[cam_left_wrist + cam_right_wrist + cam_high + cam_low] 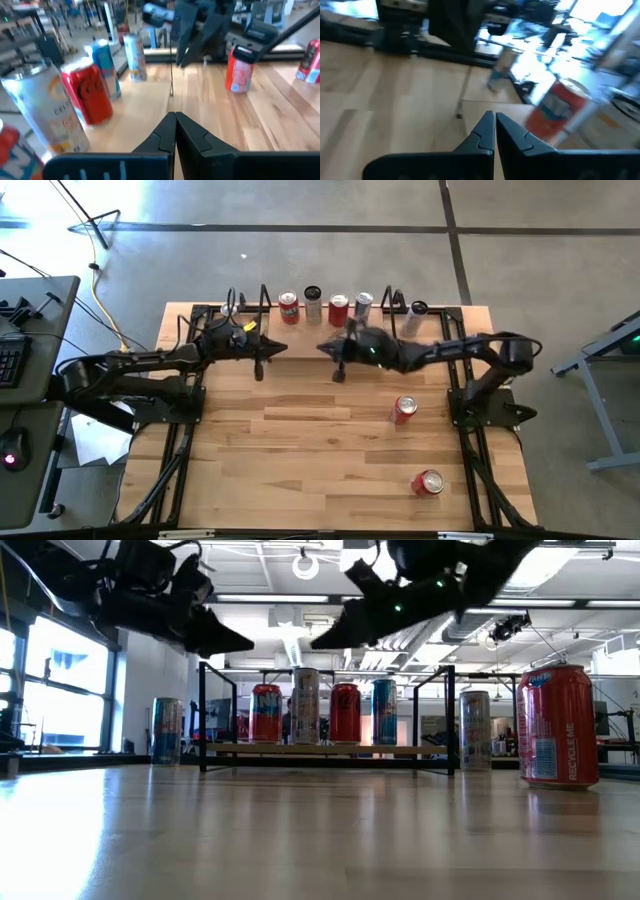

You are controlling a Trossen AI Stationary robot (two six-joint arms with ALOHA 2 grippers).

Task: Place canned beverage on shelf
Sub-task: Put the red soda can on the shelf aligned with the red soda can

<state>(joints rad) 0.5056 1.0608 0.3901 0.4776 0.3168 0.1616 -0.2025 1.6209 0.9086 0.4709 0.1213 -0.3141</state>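
Both claws are pinched closed and empty, hovering just in front of the low light-wood shelf with black wire ends (pixel 325 315): left claw (pixel 259 370), right claw (pixel 339 372). Four cans line it already (two red cans (pixel 404 409) wait on the worktop (pixel 300 470)).

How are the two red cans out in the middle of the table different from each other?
The near can stands upright close to the table's front edge; the far can sits closer to the shelf and the right gripper. Both are red, off the shelf and held by no gripper.
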